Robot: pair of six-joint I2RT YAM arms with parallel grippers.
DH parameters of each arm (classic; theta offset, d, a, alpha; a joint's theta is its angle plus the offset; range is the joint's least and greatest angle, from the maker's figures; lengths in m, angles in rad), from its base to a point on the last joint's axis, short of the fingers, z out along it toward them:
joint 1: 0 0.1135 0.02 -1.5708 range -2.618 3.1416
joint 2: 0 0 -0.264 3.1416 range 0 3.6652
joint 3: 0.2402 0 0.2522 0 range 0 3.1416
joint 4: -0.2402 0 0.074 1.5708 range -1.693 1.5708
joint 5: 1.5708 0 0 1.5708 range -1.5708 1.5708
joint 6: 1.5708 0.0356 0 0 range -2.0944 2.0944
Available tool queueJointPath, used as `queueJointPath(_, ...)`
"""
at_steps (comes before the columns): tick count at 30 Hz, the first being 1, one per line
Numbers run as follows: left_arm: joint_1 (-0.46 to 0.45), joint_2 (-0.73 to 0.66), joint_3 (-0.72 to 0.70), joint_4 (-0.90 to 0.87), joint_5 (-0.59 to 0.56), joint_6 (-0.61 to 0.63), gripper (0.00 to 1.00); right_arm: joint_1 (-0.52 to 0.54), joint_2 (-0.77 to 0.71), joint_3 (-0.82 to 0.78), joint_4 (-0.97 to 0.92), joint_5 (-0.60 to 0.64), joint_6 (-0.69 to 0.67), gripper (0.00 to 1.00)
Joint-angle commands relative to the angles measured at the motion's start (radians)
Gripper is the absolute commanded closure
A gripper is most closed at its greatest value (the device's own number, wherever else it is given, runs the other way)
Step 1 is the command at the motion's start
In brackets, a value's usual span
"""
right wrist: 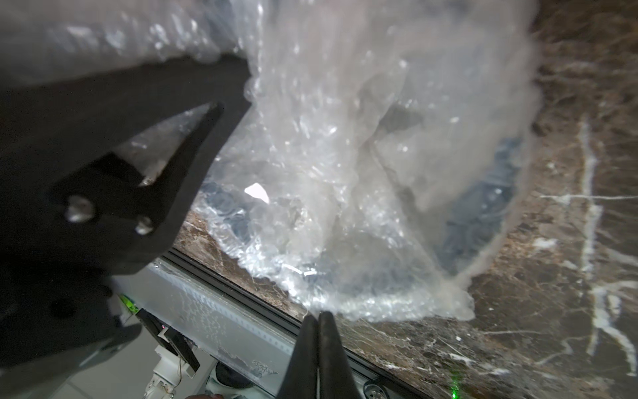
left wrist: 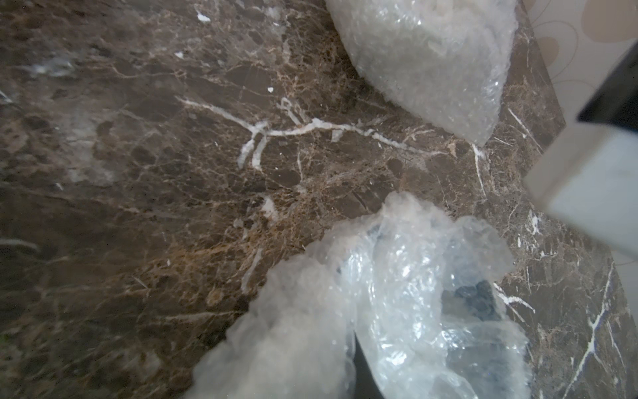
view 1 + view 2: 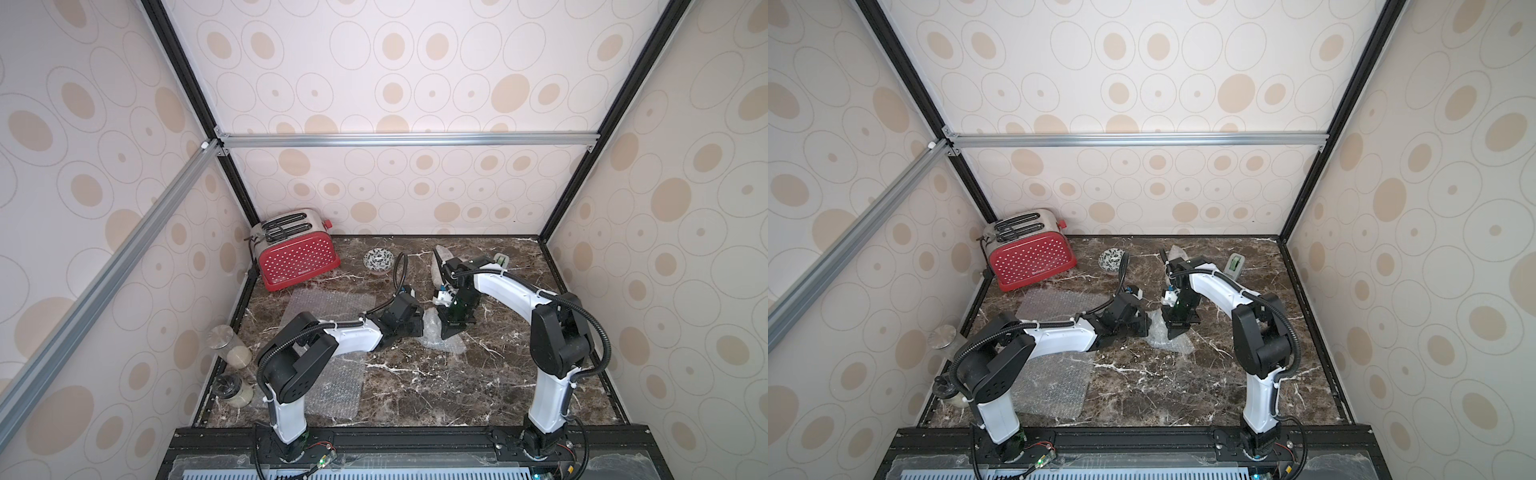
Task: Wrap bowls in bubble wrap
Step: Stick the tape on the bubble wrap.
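A crumpled sheet of bubble wrap [image 3: 436, 338] lies mid-table between both grippers, around a bowl whose blue pattern [image 1: 483, 207] shows through the plastic. My left gripper [image 3: 420, 326] is shut on a bunched-up fold of this wrap, which covers its jaws in the left wrist view. My right gripper [image 1: 318, 316] is shut, its tips pinching the wrap's edge. A white bowl with black leaves [image 3: 379, 259] stands bare at the back. Behind the right arm lies a wrapped bundle [image 3: 441, 257]; what is inside it cannot be seen. Two flat bubble wrap sheets [image 3: 328, 305] [image 3: 338, 390] lie under the left arm.
A red toaster [image 3: 297, 257] stands at the back left. Two jars [image 3: 230, 345] [image 3: 233, 390] stand along the left edge. A tape dispenser [image 3: 500, 259] sits at the back right. The marble tabletop [image 3: 457, 390] ends at a black rail in front.
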Motion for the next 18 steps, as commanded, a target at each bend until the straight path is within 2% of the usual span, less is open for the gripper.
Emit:
queueJointPath(1,0.006,-0.031,0.012,0.028,-0.005,0.007,0.84,0.006,0.005,0.009,-0.049,0.057,-0.025,0.93)
queueJointPath(7,0.006,-0.026,0.013,0.036,-0.003,0.002,0.84,0.006,0.005,-0.001,-0.036,0.019,-0.021,0.92)
queueJointPath(14,0.006,-0.029,0.009,0.036,-0.004,0.003,0.84,0.01,0.011,-0.003,-0.023,0.006,-0.014,0.85)
queueJointPath(18,0.006,-0.029,0.007,0.036,-0.007,0.003,0.84,0.011,0.015,-0.012,-0.018,0.008,-0.012,0.84)
